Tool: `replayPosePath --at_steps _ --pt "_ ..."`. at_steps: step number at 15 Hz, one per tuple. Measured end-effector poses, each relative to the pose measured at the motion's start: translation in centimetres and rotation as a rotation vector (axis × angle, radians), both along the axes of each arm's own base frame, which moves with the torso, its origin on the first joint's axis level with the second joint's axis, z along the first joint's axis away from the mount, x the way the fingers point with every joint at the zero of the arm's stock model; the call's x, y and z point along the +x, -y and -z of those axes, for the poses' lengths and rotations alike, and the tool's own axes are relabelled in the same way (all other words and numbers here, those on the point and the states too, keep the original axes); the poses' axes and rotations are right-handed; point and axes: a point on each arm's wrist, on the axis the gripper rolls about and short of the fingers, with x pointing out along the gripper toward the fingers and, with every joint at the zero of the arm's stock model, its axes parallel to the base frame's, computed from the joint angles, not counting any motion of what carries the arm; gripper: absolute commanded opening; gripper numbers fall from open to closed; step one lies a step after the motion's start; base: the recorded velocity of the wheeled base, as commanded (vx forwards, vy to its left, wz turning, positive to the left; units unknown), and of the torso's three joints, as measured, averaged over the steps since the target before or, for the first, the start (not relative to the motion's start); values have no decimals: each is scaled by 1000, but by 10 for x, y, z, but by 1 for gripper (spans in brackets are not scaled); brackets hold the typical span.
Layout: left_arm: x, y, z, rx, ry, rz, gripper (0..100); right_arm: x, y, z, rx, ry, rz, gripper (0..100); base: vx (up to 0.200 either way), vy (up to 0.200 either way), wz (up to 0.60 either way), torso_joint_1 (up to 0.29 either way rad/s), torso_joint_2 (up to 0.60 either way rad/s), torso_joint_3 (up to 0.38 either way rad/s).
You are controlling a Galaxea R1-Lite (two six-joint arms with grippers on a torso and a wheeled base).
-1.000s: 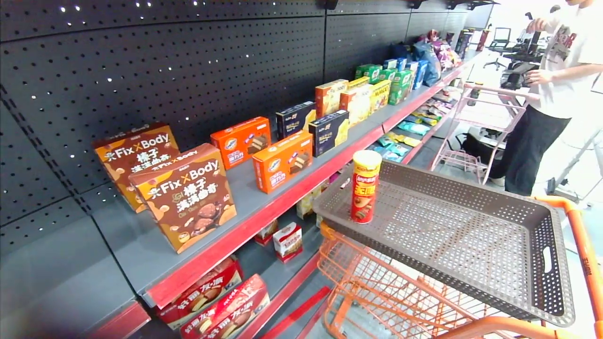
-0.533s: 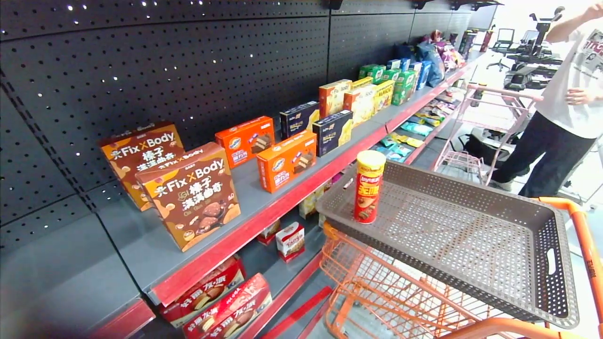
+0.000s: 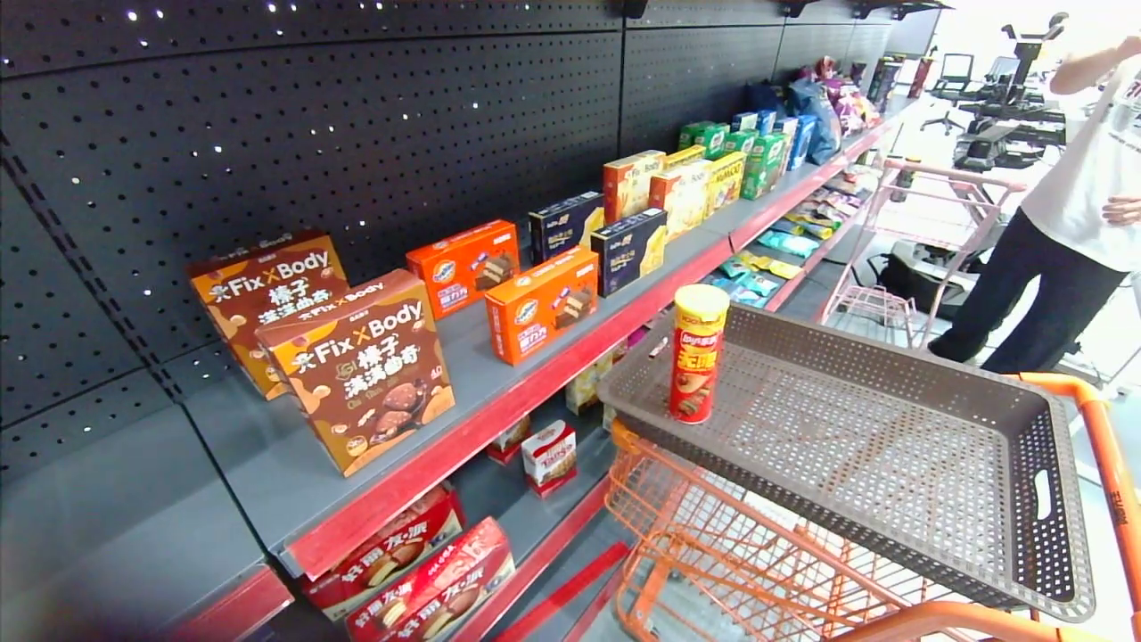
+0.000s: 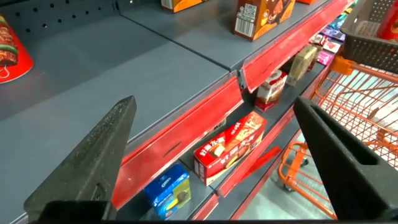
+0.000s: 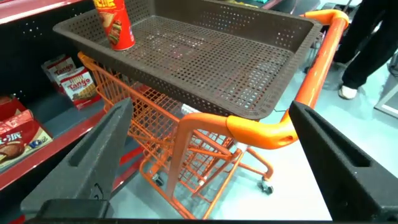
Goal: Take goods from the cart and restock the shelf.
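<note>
Right gripper [image 5: 211, 109], released and empty, hangs above the cart [image 3: 1108, 481] handle; left gripper [image 4: 214, 102], also released, hangs over the shelf [image 3: 258, 464]. The crisp can [image 3: 698, 354] stands upright in the tray [image 3: 1052, 499] corner nearest the shelf. A sound grasp would probably close at mid-height and lift the can vertically, clear of the tray wall.

One red-and-yellow cylindrical crisp can [image 3: 698, 354]. One brown perforated plastic tray [image 3: 891, 446]. One orange wire cart [image 3: 713, 553]. One pink wire cart [image 3: 949, 176]. On the grey metal shelf [image 3: 258, 473]: two brown-and-orange cardboard biscuit boxes [image 3: 357, 370], two orange cardboard boxes [image 3: 541, 303] and two dark blue cardboard boxes [image 3: 628, 250]. The yellow and green boxes farther along are too crowded to count. On the level below, there are two long red cardboard boxes [image 3: 437, 584].
</note>
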Motion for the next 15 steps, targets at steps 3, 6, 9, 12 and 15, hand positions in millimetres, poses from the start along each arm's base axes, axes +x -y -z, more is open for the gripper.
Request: replayPosePath --at_steps 3,6,9,12,15 --pt "0 0 0 0 0 0 100 -1 0 -7 -23 18 -5 100 0 0 0 0 0 0" --pt "0 0 0 0 0 0 100 4 0 -44 -25 59 -6 100 0 0 0 0 0 0" --pt "0 0 0 -1 0 0 100 19 0 -71 -26 39 19 100 0 0 0 0 0 0" --pt "0 0 0 0 0 -1 100 36 1 -90 -27 -16 55 100 0 0 0 0 0 0" --pt "0 0 0 0 0 0 100 65 2 -117 -29 -39 63 100 0 0 0 0 0 0"
